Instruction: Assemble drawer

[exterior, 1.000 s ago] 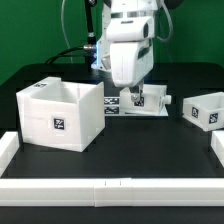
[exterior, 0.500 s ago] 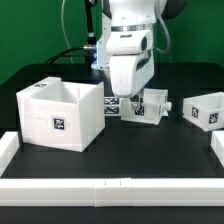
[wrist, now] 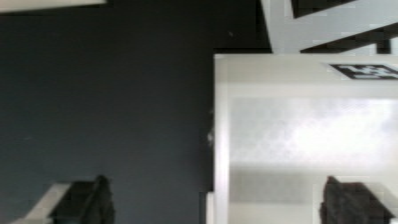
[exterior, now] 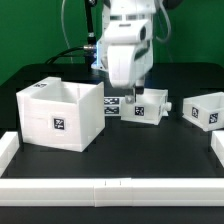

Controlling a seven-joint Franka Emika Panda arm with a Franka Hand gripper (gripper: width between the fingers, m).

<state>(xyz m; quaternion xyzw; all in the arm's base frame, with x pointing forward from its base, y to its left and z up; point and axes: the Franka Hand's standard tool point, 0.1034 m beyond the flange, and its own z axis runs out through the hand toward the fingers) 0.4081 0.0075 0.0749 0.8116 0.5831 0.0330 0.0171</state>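
The drawer's large cubic housing (exterior: 60,115) stands at the exterior view's left, open side up. One small tray (exterior: 147,105) sits in the middle, just beside and below my gripper (exterior: 128,93). The second tray (exterior: 205,108) stands at the exterior view's right. In the wrist view my gripper (wrist: 215,200) is open, with its dark fingers (wrist: 80,200) spread wide. The middle tray's white face (wrist: 294,130) lies beneath, under one finger only. The other finger is over bare dark table. Nothing is held.
The marker board (exterior: 113,106) lies flat behind the housing, partly under the middle tray. A long low white rail (exterior: 110,186) runs along the front, with end pieces at both sides (exterior: 8,148). Black cables hang behind the arm.
The gripper dipped and then rose slightly. The middle tray, held slightly raised a second ago, now stands lower, on the table, with a tag facing the camera.
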